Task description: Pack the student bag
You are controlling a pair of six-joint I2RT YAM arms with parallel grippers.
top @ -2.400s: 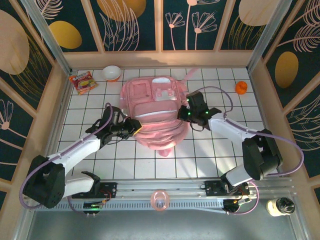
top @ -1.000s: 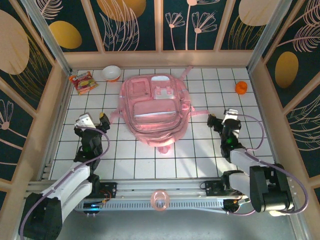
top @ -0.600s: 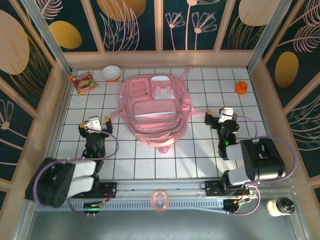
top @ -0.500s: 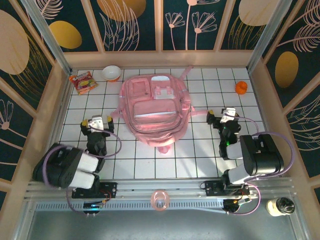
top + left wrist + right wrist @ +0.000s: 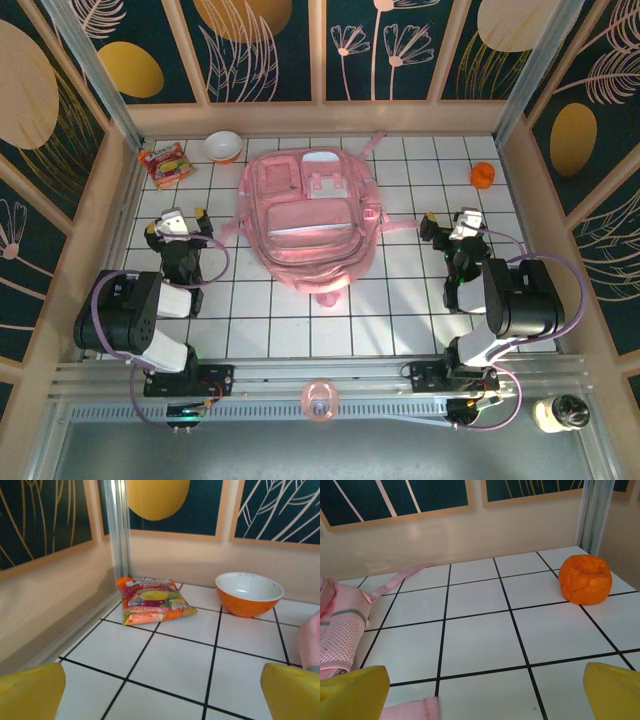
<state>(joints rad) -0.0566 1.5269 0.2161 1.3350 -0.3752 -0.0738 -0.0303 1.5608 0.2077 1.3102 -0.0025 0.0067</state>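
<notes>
The student bag point(image 5: 308, 215), a big pink backpack, lies flat in the middle of the tiled table, its edge and a strap at the left of the right wrist view point(image 5: 342, 625). My left gripper point(image 5: 176, 228) rests open to the left of the bag, clear of it, nothing between its yellow fingertips point(image 5: 30, 692). To the right of the bag my right gripper point(image 5: 452, 224) is open and empty too, its yellow fingertips point(image 5: 615, 690) over bare tiles. Both arms are folded back near their bases.
A snack packet point(image 5: 166, 164) point(image 5: 152, 600) and an orange-and-white bowl point(image 5: 223, 146) point(image 5: 248, 594) lie at the far left. An orange crumpled ball point(image 5: 483, 175) point(image 5: 585, 579) sits at the far right. A pink tape ring point(image 5: 319, 401) and a dark jar point(image 5: 562, 411) rest on the near rail.
Both arms have drawn back from the bag and folded toward their bases. The bag now lies flat and spread out. Both grippers have opened.
</notes>
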